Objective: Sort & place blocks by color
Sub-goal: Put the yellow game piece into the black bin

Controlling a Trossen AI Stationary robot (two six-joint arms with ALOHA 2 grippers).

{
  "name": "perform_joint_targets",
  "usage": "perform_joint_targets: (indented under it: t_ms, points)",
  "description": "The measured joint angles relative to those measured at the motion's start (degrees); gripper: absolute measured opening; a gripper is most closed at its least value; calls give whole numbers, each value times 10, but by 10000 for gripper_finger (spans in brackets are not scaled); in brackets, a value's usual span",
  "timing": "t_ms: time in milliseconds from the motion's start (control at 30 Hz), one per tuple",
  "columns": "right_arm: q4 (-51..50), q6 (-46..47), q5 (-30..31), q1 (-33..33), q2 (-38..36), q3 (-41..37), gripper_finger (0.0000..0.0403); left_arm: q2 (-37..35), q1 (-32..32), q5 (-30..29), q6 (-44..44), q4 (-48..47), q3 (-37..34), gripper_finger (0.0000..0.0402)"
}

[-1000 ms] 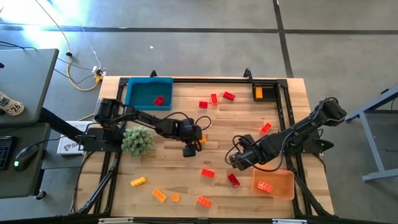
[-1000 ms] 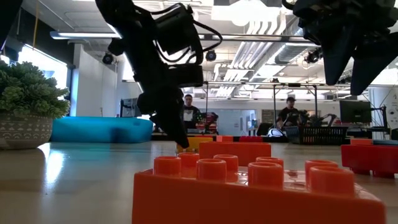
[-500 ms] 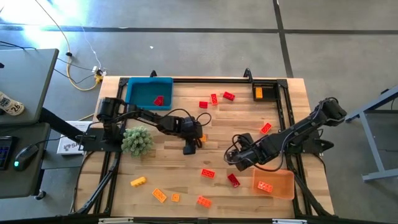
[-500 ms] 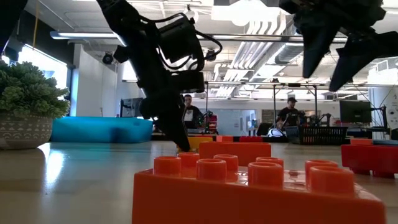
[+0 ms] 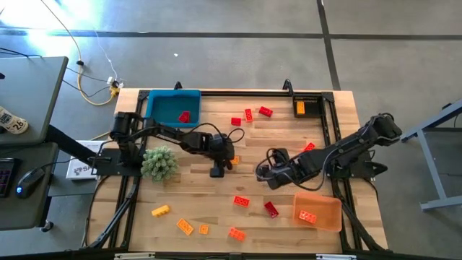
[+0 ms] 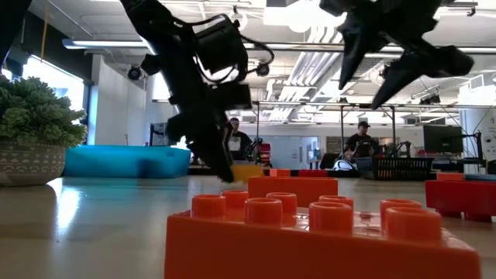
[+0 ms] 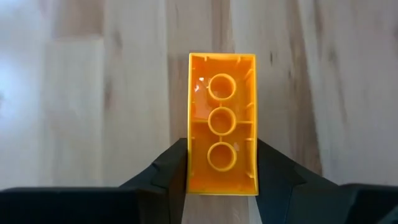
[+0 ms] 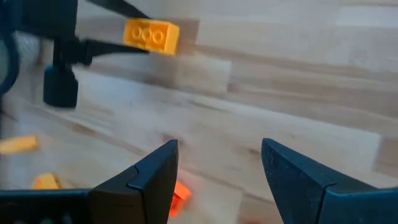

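The wooden worktop (image 5: 216, 198) carries a blue tray (image 5: 172, 107) at its far left and an orange tray (image 5: 326, 206) at its near right, each holding one red brick. Red and orange blocks (image 5: 241, 201) lie scattered between them. The left gripper (image 5: 229, 160), mid-worktop, has its fingers (image 7: 169, 169) clamped on a yellow-orange brick (image 7: 222, 122), lifted off the wood. The right gripper (image 5: 263, 172) hangs nearby, fingers (image 8: 149, 175) spread wide, empty.
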Motion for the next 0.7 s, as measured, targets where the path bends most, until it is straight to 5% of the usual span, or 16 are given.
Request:
perform_joint_targets:
  t_ms: [267,700]
  points:
    - [73,-29,-14,-75,0,0,217,-51,1,1,12,22,2,120]
    - [176,-238,-136,-214,-8,0,217,-106,6,-30,23,34,51,120]
